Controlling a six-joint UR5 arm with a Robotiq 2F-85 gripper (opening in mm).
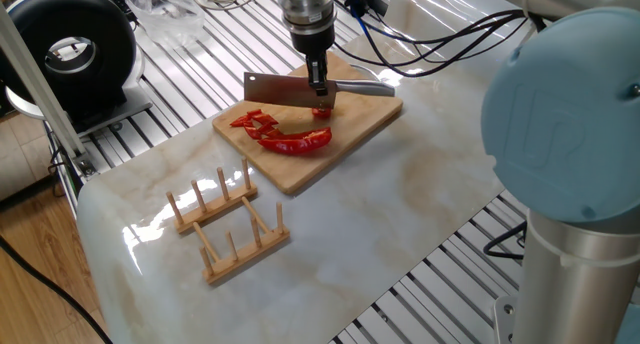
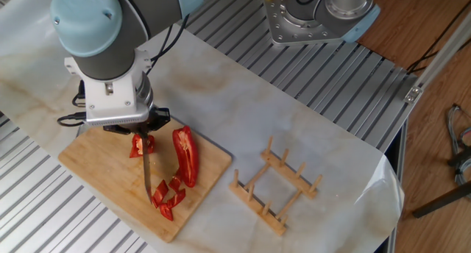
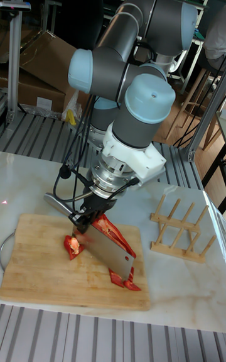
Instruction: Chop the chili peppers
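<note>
Chili peppers (image 2: 180,168) sit on the wooden cutting board (image 2: 103,183) at lower left of the other fixed view: one long red half (image 2: 185,156) lies lengthwise, running from near the gripper down toward the frame's bottom, and a cluster of cut bits (image 2: 168,196) gathers at its lower end. A smaller red piece (image 2: 140,145) rests right under the gripper (image 2: 145,135), on the blade's left side.

The gripper is pinching the cleaver (image 1: 285,90) by the top of its blade, near the handle, fingers pressed onto it, blade edge down. In that other fixed view the blade runs roughly parallel to the long half and just left of it, so cleaver and pepper lie nearly side by side, not crossing. My read: the coming stroke depends on the blade crossing that long axis, and most of that half looks uncut.

Beyond the board, a wooden dish rack (image 2: 274,190) lies empty on the marble-look surface (image 2: 243,98), well apart to the right. The tall fixed view shows nothing else on the board.
</note>
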